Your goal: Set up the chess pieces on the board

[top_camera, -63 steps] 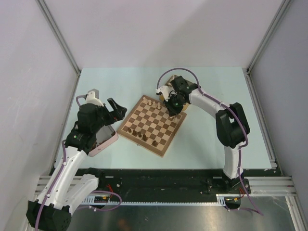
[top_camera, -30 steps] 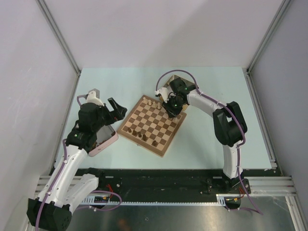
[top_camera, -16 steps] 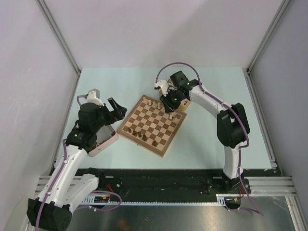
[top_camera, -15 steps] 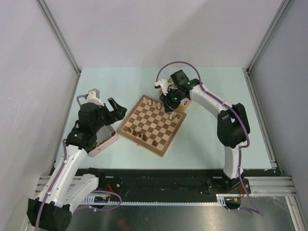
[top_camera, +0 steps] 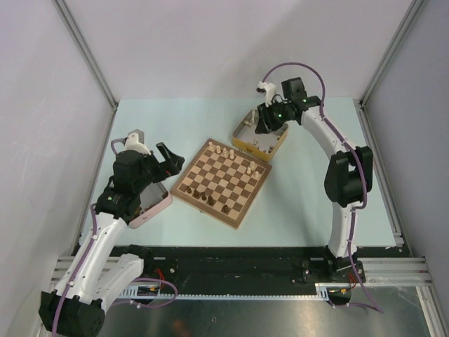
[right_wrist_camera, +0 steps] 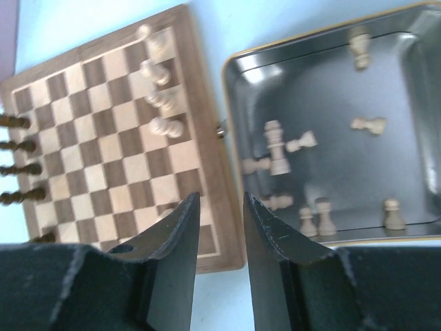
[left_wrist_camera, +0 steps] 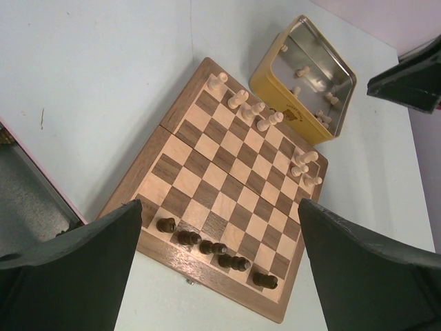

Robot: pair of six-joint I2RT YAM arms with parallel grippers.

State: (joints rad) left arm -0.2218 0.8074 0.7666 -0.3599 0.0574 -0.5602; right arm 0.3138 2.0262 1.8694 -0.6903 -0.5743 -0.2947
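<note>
The right hand (right_wrist_camera: 219, 207) hangs over the yellow tin (left_wrist_camera: 306, 127), jaws narrowly parted with nothing between them: I take this as fetching the next pale piece (right_wrist_camera: 277, 148). The board (top_camera: 221, 184) lies mid-way on the counter (top_camera: 302, 196), with pale men (right_wrist_camera: 165, 127) along its far edge and dark men (left_wrist_camera: 207, 247) along the near one. Next it must drop onto one loose piece (several lie toppled). The left hand (top_camera: 170, 157) gapes wide, empty. Half a second earlier the right hand was at the board's far corner.
</note>
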